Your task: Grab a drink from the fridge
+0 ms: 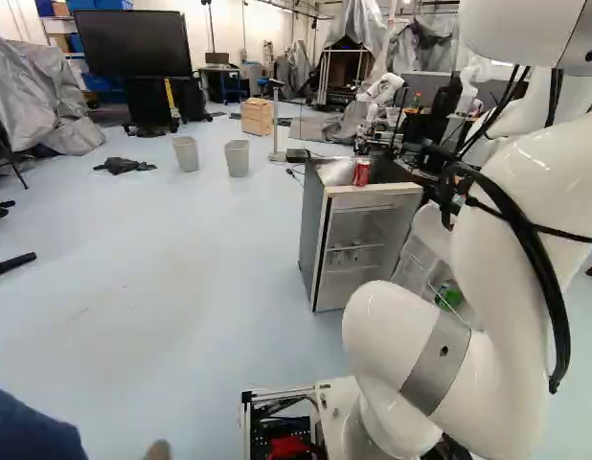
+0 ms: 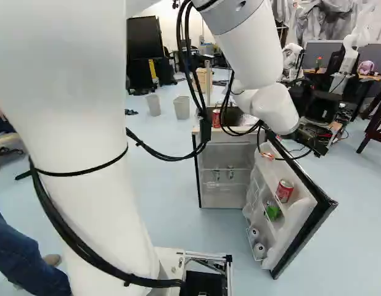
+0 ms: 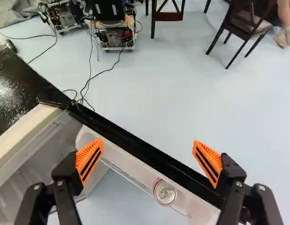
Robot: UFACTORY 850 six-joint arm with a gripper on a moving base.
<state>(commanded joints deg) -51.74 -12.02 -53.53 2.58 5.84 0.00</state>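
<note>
The red can (image 2: pixel 284 190) stands in the open fridge door's (image 2: pixel 304 231) upper shelf (image 2: pixel 295 213), lid toward me, long axis roughly upright. My claw (image 2: pixel 301 143) is spread wide above it, pinching nothing. Another red can (image 2: pixel 216 118) stands on top of the fridge (image 2: pixel 224 179).

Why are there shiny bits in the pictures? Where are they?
In the wrist view, a whitish glare on the fridge's dark top, plus a silvery glint on the drink can's lid; in the left base view, soft bright patches on the smooth white arm. Probably room lights bouncing off, though no lamp shows.
</note>
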